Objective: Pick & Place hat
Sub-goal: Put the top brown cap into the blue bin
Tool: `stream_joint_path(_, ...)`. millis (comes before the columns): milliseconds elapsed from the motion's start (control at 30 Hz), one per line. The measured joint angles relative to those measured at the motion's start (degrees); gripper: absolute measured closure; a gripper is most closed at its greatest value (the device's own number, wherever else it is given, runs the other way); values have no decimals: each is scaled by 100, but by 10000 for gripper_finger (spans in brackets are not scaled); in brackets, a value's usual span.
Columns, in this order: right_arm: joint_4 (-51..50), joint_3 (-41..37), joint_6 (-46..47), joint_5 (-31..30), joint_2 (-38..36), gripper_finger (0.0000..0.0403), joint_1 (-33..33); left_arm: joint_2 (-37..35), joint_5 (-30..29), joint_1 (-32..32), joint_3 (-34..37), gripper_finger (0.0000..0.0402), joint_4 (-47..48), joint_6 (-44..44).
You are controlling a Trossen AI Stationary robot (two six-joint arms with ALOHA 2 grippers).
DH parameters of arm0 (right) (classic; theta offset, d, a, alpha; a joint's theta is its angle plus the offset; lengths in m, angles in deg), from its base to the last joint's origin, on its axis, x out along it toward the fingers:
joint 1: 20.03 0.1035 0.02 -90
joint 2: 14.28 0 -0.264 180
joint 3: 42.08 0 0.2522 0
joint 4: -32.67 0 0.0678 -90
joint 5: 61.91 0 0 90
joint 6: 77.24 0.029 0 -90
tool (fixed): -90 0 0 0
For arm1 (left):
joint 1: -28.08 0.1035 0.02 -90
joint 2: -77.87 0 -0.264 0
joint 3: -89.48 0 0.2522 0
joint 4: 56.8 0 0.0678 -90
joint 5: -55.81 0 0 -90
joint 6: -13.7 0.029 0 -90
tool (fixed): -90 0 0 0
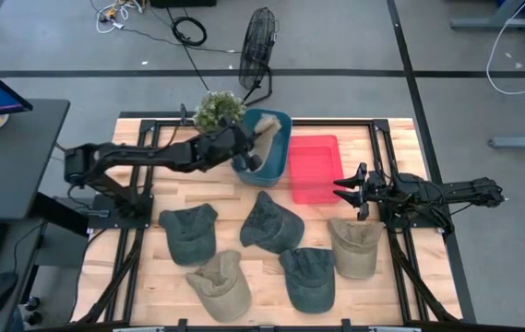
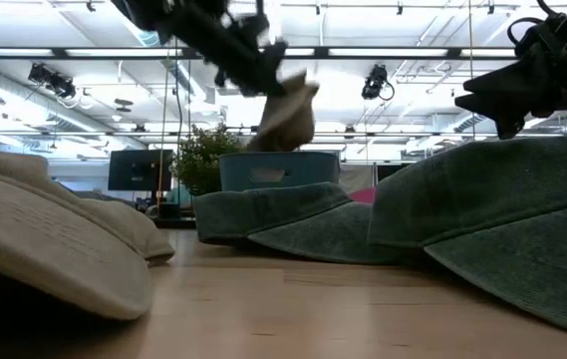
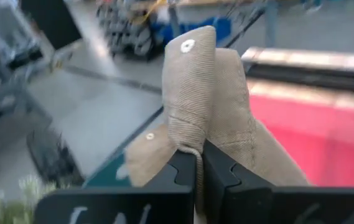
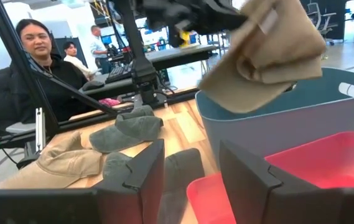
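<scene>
My left gripper [image 1: 246, 140] is shut on a tan corduroy hat [image 1: 264, 129], held over the blue bin [image 1: 276, 166] at the table's far side; the hat also shows in the low view [image 2: 288, 115], the left wrist view [image 3: 211, 118] and the right wrist view [image 4: 270, 53]. My right gripper [image 1: 343, 191] is open and empty, above the table beside the red bin [image 1: 315, 171]. Several more hats lie flat on the table: dark green ones [image 1: 189, 231] [image 1: 270, 221] [image 1: 307, 277] and tan ones [image 1: 221, 284] [image 1: 354, 244]. My left gripper pinches a bunched fold of the tan hat's crown [image 3: 192, 146] between its two fingers. The fingers come nearly level from the table's left side. The hat is lifted clear and hangs beyond and below the fingertips over the blue bin.
A potted plant [image 1: 218, 109] stands just behind my left gripper, next to the blue bin. The red bin stands right of the blue one. A fan [image 1: 259, 37] stands on the floor beyond the table. People [image 4: 40, 56] sit beyond the table's left side.
</scene>
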Motion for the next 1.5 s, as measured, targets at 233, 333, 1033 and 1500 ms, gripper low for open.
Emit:
stream_joint_path(233, -40, 0, -13, 0, 0, 246, 0, 698, 363, 231, 2, 368, 90, -241)
stream_joint_path(333, -38, 0, -13, 2, 0, 246, 0, 935, 449, 281, 2, 340, 74, -245)
stream_joint_path(1033, 246, 0, -17, 31, 7, 246, 2, -702, 430, -514, -535, 203, 1858, 657)
stream_joint_path(1500, -789, 1018, 170, 987, 748, 246, 4, -1661, 22, -1981, -504, 214, 3427, -403)
